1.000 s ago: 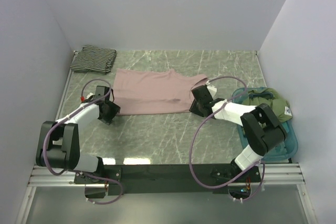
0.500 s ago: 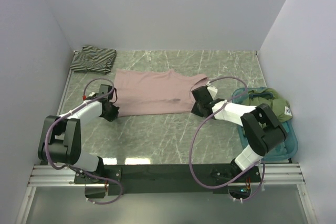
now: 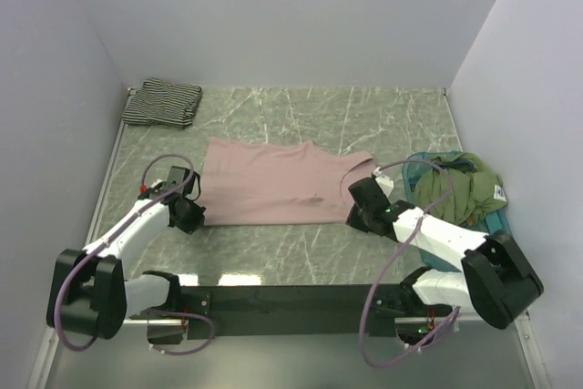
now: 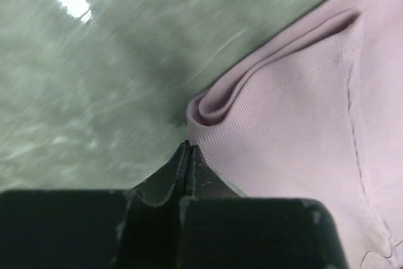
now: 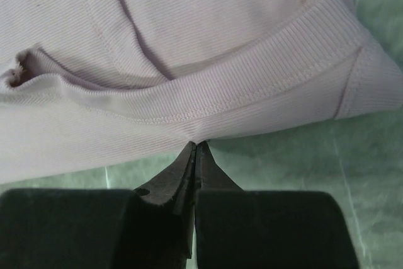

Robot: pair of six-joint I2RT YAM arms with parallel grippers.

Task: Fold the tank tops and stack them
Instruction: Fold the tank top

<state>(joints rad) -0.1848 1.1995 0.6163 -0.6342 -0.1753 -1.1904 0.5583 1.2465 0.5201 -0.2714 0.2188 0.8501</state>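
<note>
The mauve-pink tank top (image 3: 273, 184) lies spread across the middle of the table. My left gripper (image 3: 194, 209) is shut on its near left corner, where the hem bunches into a small fold (image 4: 211, 110) just ahead of the tips. My right gripper (image 3: 359, 216) is shut on the near right edge, pinching the ribbed band (image 5: 264, 92) right at the tips (image 5: 194, 145). The striped tank top (image 3: 162, 102) sits folded at the far left corner, away from both grippers.
A teal tray (image 3: 496, 216) at the right wall holds a crumpled olive-green garment (image 3: 455, 189), close behind my right arm. White walls close in the table on the left, back and right. Bare marbled tabletop (image 3: 273, 248) lies between the pink top and the arm bases.
Both grippers have shut on the pink top's near corners. They have drawn it toward the near edge; the cloth and both arms now sit lower in the top view.
</note>
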